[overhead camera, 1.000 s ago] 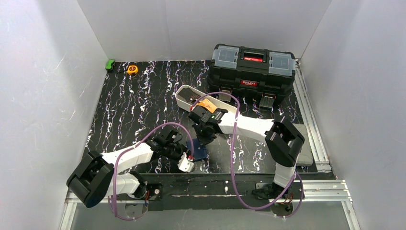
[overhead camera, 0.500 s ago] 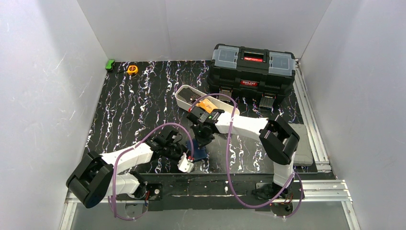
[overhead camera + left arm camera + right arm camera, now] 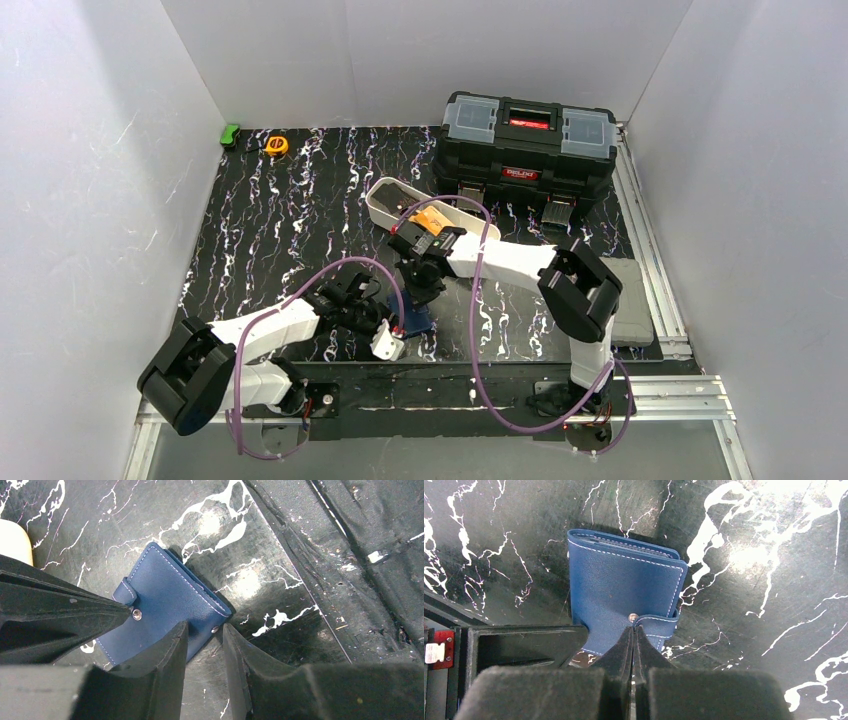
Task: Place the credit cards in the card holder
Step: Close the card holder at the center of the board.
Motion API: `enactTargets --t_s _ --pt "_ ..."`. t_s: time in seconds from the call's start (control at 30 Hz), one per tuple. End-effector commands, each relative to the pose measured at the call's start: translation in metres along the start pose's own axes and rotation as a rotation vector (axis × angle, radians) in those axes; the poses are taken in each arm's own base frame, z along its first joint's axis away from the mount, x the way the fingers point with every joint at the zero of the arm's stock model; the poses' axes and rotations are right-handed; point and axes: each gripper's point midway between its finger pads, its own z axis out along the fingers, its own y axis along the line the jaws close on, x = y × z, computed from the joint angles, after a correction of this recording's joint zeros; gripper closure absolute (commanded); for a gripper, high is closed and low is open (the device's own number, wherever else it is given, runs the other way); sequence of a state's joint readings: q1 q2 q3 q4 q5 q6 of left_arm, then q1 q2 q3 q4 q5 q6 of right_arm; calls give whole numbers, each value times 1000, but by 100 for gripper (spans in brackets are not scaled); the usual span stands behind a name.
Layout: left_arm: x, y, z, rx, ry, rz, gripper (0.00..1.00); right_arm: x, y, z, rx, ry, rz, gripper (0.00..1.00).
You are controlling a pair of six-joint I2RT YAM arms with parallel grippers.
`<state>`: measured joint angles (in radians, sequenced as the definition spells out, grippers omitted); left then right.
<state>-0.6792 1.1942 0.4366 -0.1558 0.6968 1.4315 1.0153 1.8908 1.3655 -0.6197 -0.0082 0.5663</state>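
Note:
The card holder [image 3: 420,318], a navy-blue wallet, lies folded shut and flat on the black marbled table near the front edge. It also shows in the left wrist view [image 3: 170,600] and the right wrist view [image 3: 624,590]. Its snap tab [image 3: 659,625] is off the metal stud [image 3: 633,616]. My right gripper [image 3: 634,629] is shut, its tips touching the tab's end by the stud; in the top view the right gripper [image 3: 422,292] stands just behind the wallet. My left gripper [image 3: 205,632] is slightly open, one finger over the wallet's near corner, the other beside it. An orange credit card [image 3: 432,217] lies in the white tray.
The long white tray [image 3: 385,205] stands behind the right gripper. A big black toolbox [image 3: 527,145] stands at the back right. A yellow tape measure [image 3: 277,145] and a green object [image 3: 231,134] lie at the back left. The table's front edge [image 3: 310,595] runs beside the wallet.
My right arm has shifted a little to the left, bringing its shut gripper onto the wallet's tab. The left arm and the wallet have not moved.

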Motion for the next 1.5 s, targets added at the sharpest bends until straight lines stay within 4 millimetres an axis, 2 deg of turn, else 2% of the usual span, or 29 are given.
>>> enactTargets --t_s 0.0,0.67,0.93,1.2,1.47 --pt "-12 -5 0 18 -50 4 70 -9 10 0 -31 -7 -15 99" --pt "-12 -3 -1 15 -47 1 71 -1 12 12 -5 50 -58 99" --pt "-12 -6 -1 16 -45 7 71 8 4 24 91 86 -92 99" --pt "-12 7 -20 -37 36 -82 71 11 0 28 145 93 -108 99" --pt "-2 -7 -30 -59 110 -122 71 13 2 29 149 93 -115 99"
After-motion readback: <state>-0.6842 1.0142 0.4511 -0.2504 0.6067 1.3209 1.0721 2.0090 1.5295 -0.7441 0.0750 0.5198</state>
